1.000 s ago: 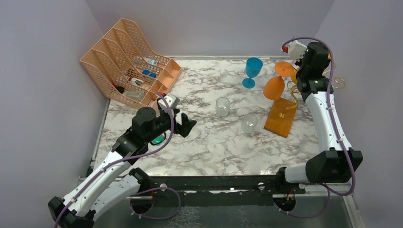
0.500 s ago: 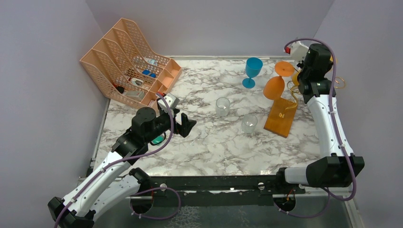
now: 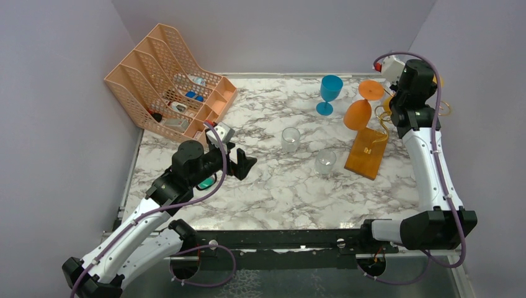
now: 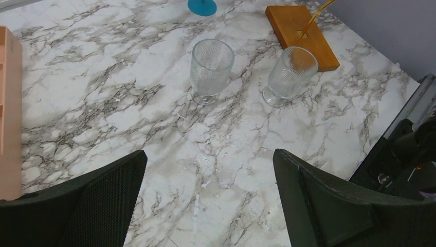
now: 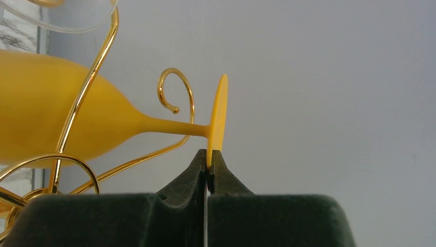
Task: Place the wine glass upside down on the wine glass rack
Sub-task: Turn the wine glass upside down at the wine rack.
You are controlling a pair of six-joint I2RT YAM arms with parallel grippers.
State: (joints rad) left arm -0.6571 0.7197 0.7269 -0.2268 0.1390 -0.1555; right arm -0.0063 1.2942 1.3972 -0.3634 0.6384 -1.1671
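While clamped on the foot edge of the yellow wine glass (image 5: 77, 121), right gripper (image 5: 208, 160) holds its stem against a spiral arm of the wine glass rack (image 3: 367, 152), at the desk's far right corner. Left gripper (image 4: 208, 154): jaws apart. Risk: release before the foot seats would drop the glass.

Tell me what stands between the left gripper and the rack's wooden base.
A clear glass and a second clear glass stand between the left gripper and the wine glass rack's wooden base, shown in the left wrist view.
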